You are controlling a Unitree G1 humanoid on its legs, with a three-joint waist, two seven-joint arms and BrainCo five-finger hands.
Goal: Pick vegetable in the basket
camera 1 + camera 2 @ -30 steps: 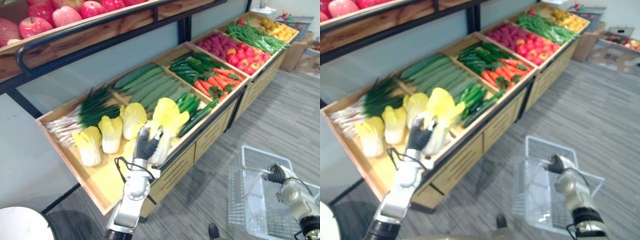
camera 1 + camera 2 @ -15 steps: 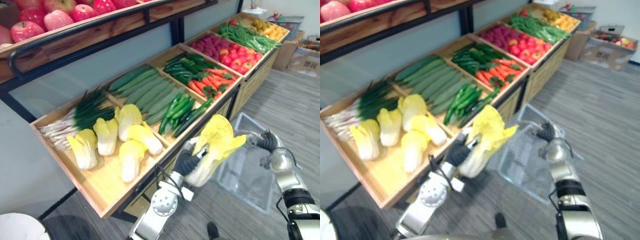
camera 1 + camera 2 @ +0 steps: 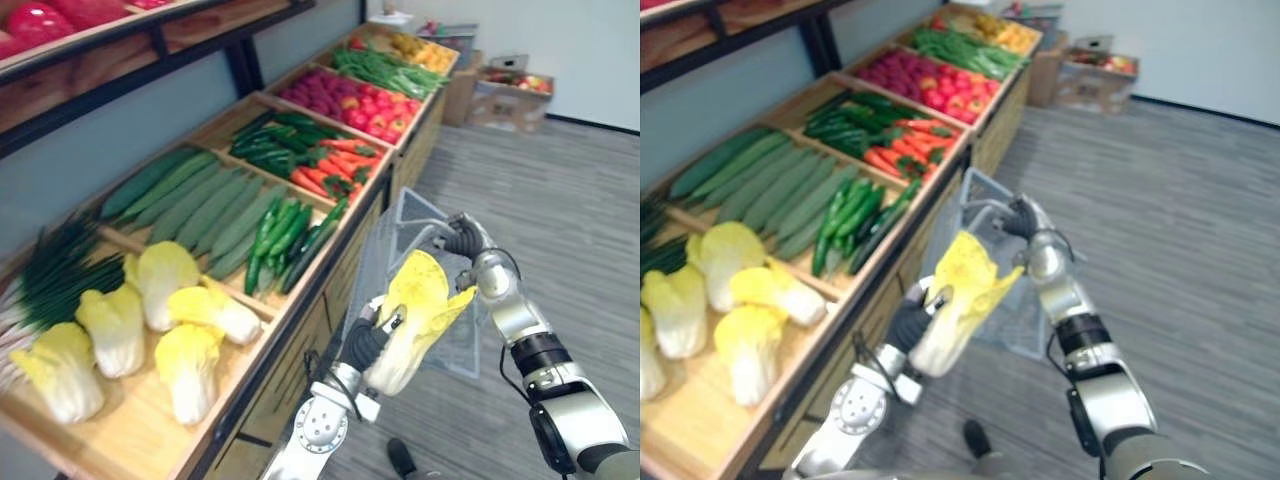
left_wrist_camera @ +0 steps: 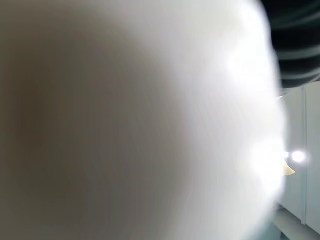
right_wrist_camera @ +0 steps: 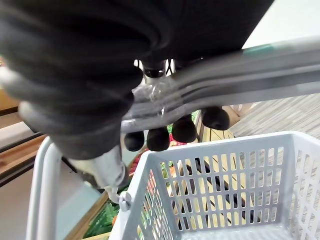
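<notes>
Yellow cabbage [image 3: 418,300] is sitting clutched in the left hand [image 3: 365,342] beside the basket [image 3: 396,232]. The right hand [image 3: 462,238] is gripping its handle [image 5: 260,75].

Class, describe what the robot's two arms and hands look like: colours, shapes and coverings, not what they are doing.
The left arm and right arm are silver-grey, with rounded joint housings; the right has a black band on its forearm. The left hand and right hand wear dark ribbed covers over back and wrist. The right hand's fingers are dark with rounded tips.
</notes>
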